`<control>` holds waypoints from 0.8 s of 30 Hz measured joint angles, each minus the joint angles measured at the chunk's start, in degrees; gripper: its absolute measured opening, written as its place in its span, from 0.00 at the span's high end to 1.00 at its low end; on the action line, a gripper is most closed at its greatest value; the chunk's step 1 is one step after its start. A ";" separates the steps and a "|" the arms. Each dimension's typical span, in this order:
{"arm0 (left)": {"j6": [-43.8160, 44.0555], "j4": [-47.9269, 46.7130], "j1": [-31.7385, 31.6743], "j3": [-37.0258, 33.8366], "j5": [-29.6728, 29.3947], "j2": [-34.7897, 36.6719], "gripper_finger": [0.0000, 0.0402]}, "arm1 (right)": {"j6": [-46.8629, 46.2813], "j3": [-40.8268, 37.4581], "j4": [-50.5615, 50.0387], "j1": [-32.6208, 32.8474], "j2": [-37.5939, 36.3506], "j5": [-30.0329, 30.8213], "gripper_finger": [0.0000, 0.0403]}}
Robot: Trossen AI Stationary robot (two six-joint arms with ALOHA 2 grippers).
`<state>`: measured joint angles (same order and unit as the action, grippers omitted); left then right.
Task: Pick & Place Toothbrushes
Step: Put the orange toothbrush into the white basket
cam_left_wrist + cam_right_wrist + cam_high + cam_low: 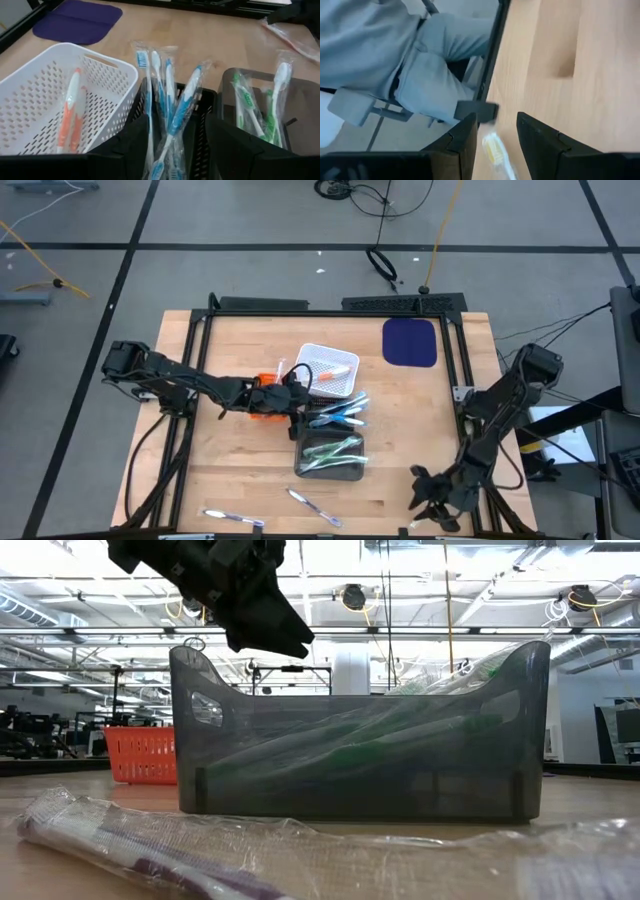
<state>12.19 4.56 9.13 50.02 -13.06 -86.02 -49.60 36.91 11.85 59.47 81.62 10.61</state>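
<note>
Plastic-wrapped toothbrushes (172,107) sorted in three bins at table centre: orange in white basket (112,82), blue in black bin (200,135), green in grey bin (360,740) (two more wrapped ones loose near front edge). Left gripper (172,150) above blue ones, fingers open, holding nothing. Right gripper (497,137) at front right corner, fingers apart above yellow-bristled brush head (493,149), not touching it.

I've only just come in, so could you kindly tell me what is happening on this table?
The robot is sorting toothbrushes by colour into bins. The left claw is open above the black bin of blue toothbrushes, holding nothing. Orange toothbrushes lie in the white basket, green toothbrushes in the grey bin. Two wrapped toothbrushes lie loose on the table. The right claw hovers by the table's near right corner, apparently above a yellow toothbrush.
</note>
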 joint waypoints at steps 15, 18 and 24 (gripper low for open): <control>1.66 -0.59 0.00 0.00 -0.01 -0.02 0.51 | -8.54 0.00 1.65 4.67 7.04 0.02 0.68; 2.14 -0.97 0.00 0.00 0.00 -0.02 0.51 | -9.65 0.04 1.63 5.30 7.75 1.29 0.68; 2.22 -1.93 0.00 0.00 -0.02 -0.04 0.51 | -9.66 0.04 1.58 6.07 10.70 1.23 0.68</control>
<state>14.40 2.63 9.13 50.02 -13.08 -86.06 -59.26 36.95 13.43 65.54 92.32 11.84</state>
